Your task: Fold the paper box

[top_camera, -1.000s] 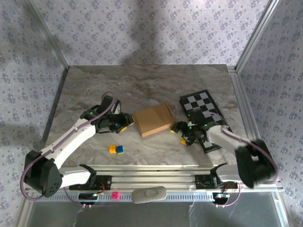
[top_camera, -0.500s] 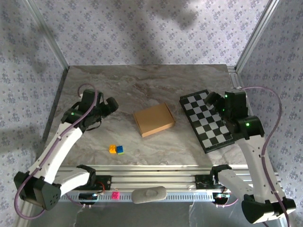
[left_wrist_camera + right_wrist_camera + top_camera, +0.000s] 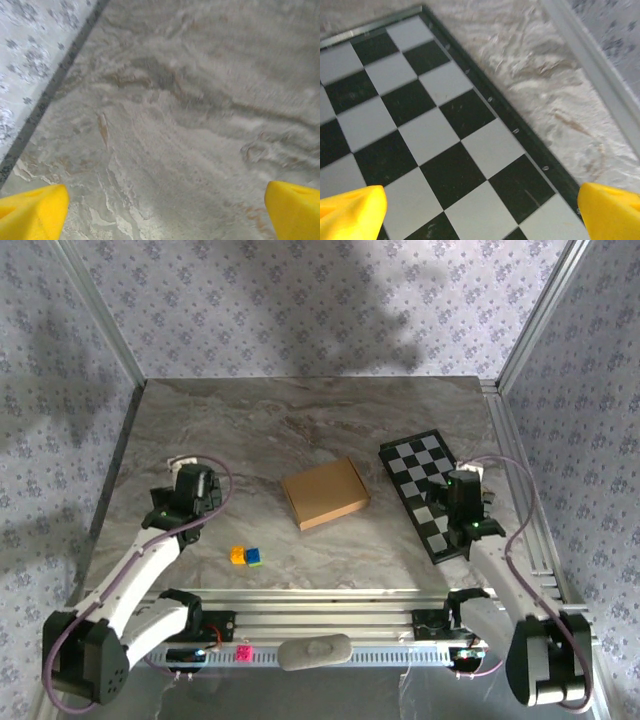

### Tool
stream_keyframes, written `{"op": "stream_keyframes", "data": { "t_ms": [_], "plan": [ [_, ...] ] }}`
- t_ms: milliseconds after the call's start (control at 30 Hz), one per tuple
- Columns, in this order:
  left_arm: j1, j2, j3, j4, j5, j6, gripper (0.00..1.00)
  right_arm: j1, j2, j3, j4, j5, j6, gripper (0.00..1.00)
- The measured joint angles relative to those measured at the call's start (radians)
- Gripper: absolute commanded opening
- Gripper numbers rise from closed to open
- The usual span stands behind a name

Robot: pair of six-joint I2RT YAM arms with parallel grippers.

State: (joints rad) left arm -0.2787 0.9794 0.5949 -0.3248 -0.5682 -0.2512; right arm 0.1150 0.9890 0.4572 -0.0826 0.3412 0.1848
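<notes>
Left gripper (image 3: 160, 216): yellow fingertips (image 3: 31, 212) cropped at the bottom corners, marble table (image 3: 190, 115) smeared with blur. Right gripper (image 3: 480, 212): fingertips (image 3: 350, 209) cropped likewise, checkerboard (image 3: 420, 125) cut by left and bottom edges. From above, paper box (image 3: 325, 492) creases too small to tell; right arm (image 3: 462, 502) covers part of the checkerboard.

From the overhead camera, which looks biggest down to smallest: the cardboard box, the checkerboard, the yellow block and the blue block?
1. checkerboard, clearly the largest
2. paper box
3. yellow block and blue block: both tiny and about alike, so I would not rank one over the other
</notes>
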Motion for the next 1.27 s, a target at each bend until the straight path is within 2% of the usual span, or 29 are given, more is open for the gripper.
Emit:
{"op": "stream_keyframes", "data": {
  "t_ms": [233,333,467,600,633,900,1267],
  "plan": [
    [0.087,0.269,-0.055,0.325,0.145,0.129,1.0,-0.055,0.349,-0.008,0.372,-0.132,-0.093,1.0],
    [0.14,0.396,-0.056,0.499,0.21,0.139,1.0,-0.074,0.429,0.038,0.463,-0.184,-0.157,1.0],
    [0.195,0.489,-0.062,0.66,0.28,0.192,1.0,-0.14,0.473,0.033,0.605,-0.27,-0.179,1.0],
    [0.251,0.521,-0.206,1.021,0.341,0.204,1.0,-0.187,0.481,-0.071,0.777,-0.308,-0.178,1.0],
    [0.266,0.536,-0.236,1.057,0.342,0.201,1.0,-0.186,0.491,-0.095,0.817,-0.309,-0.178,1.0],
    [0.278,0.562,-0.22,1.113,0.352,0.198,1.0,-0.136,0.519,-0.087,0.872,-0.274,-0.186,1.0],
    [0.278,0.561,-0.216,1.137,0.353,0.198,1.0,-0.136,0.52,-0.086,0.873,-0.259,-0.187,1.0]
  ]
}}
